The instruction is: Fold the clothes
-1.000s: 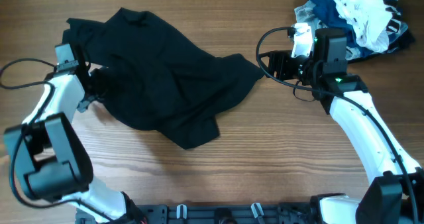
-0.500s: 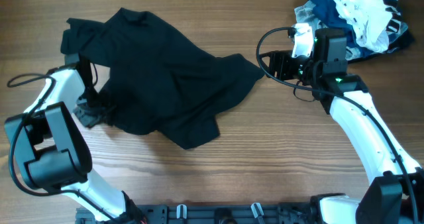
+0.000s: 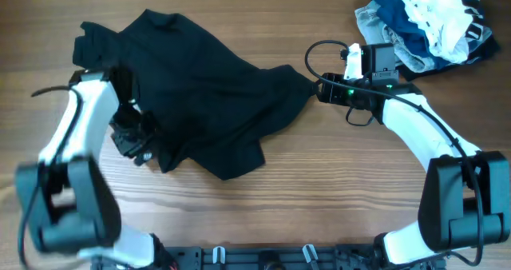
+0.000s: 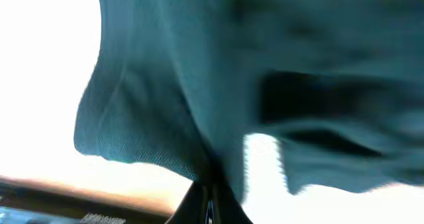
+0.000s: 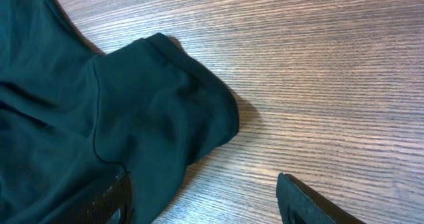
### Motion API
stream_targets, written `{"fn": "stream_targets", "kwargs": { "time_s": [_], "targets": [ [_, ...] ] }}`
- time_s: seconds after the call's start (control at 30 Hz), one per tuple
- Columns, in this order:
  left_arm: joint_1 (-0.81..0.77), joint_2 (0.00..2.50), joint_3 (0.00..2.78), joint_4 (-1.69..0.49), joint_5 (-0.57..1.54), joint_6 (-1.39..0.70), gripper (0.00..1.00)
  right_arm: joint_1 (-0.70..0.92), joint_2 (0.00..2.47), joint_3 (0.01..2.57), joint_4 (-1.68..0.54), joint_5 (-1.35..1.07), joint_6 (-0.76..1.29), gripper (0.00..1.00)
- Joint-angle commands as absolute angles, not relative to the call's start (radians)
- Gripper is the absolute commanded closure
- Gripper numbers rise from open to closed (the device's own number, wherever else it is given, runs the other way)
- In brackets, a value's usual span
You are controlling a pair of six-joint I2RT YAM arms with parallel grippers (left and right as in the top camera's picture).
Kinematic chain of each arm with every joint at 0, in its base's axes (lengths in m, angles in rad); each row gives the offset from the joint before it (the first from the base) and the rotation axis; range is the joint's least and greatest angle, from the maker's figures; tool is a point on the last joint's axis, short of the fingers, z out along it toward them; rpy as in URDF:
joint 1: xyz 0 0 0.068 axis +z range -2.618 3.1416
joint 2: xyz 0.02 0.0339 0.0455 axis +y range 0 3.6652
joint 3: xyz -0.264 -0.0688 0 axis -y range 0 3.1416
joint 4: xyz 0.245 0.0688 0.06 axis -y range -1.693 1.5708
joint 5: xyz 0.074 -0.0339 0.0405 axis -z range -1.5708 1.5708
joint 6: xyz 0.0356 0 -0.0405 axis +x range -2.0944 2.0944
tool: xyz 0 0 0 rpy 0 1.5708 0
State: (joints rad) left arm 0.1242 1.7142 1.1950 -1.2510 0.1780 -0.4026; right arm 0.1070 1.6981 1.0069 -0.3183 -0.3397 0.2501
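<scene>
The clothes, one black garment (image 3: 207, 94), lie crumpled across the left and middle of the table. My left gripper (image 3: 136, 140) is at the garment's near-left edge, shut on a pinch of the cloth. In the left wrist view the fabric (image 4: 199, 85) hangs blurred from the closed gripper (image 4: 213, 189). My right gripper (image 3: 317, 89) sits at the garment's right sleeve tip. Seen from the right wrist, the gripper (image 5: 205, 207) stands open, its left finger (image 5: 112, 201) over the sleeve (image 5: 165, 111) and the right finger (image 5: 305, 204) over bare wood.
A pile of blue, white and striped garments (image 3: 423, 18) lies at the far right corner, behind my right arm. The wooden table (image 3: 335, 190) shows bare wood on the near side and to the right of the sleeve.
My left gripper shut on the cloth at the garment's left edge and drew it toward the near side and to the right. My right arm came down to the sleeve tip, its jaws narrowing slightly.
</scene>
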Motion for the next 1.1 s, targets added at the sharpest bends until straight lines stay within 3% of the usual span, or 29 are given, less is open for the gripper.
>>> {"fn": "stream_targets", "kwargs": {
  "time_s": [0.0, 0.1, 0.23, 0.4, 0.63, 0.67, 0.7, 0.73, 0.77, 0.8, 0.87, 0.9, 0.97, 1.07],
  "targets": [
    [0.057, 1.402, 1.211, -1.135, 0.304, -0.434, 0.96, 0.107, 1.7, 1.021, -0.316, -0.395, 0.259, 0.31],
    [-0.04, 1.135, 1.211, -0.972, 0.271, -0.398, 0.96, 0.107, 1.699, 1.021, -0.324, -0.448, 0.224, 0.31],
    [-0.052, 0.922, 1.211, -0.904, 0.155, -0.405, 0.96, 0.116, 1.699, 1.021, -0.333, -0.45, 0.177, 0.35],
    [-0.052, 0.891, 1.211, -0.902, 0.13, -0.405, 0.96, 0.236, 1.742, 1.021, -0.321, -0.29, 0.14, 0.36],
    [-0.052, 0.892, 1.211, -0.95, 0.129, -0.404, 0.96, 0.245, 1.895, 1.021, -0.301, -0.232, 0.247, 0.36],
    [-0.052, 0.894, 1.211, -0.955, 0.129, -0.404, 0.96, 0.245, 1.909, 1.021, -0.276, -0.231, 0.246, 0.39],
    [-0.052, 0.897, 1.211, -0.958, 0.129, -0.4, 0.96, 0.245, 1.927, 1.021, -0.219, -0.232, 0.245, 0.53],
    [-0.052, 0.903, 1.211, -0.959, 0.129, -0.4, 0.86, 0.244, 1.937, 1.021, -0.167, -0.232, 0.246, 0.68],
    [-0.052, 0.909, 1.211, -0.958, 0.129, -0.399, 0.7, 0.244, 1.938, 1.021, -0.131, -0.231, 0.249, 0.87],
    [-0.052, 0.916, 1.211, -0.958, 0.128, -0.397, 0.55, 0.244, 1.938, 1.021, -0.089, -0.226, 0.265, 0.96],
    [-0.052, 0.938, 1.211, -0.958, 0.128, -0.397, 0.28, 0.236, 1.938, 1.025, 0.007, -0.211, 0.264, 0.96],
    [-0.052, 0.955, 1.211, -0.958, 0.128, -0.397, 0.21, 0.222, 1.938, 1.036, 0.068, -0.198, 0.26, 0.96],
    [-0.052, 0.991, 1.211, -0.958, 0.128, -0.397, 0.14, 0.181, 1.938, 1.094, 0.126, -0.191, 0.263, 0.96],
    [-0.052, 1.08, 1.211, -0.949, 0.106, -0.397, 0.12, 0.122, 1.955, 1.244, 0.139, -0.19, 0.232, 0.96]
  ]
}}
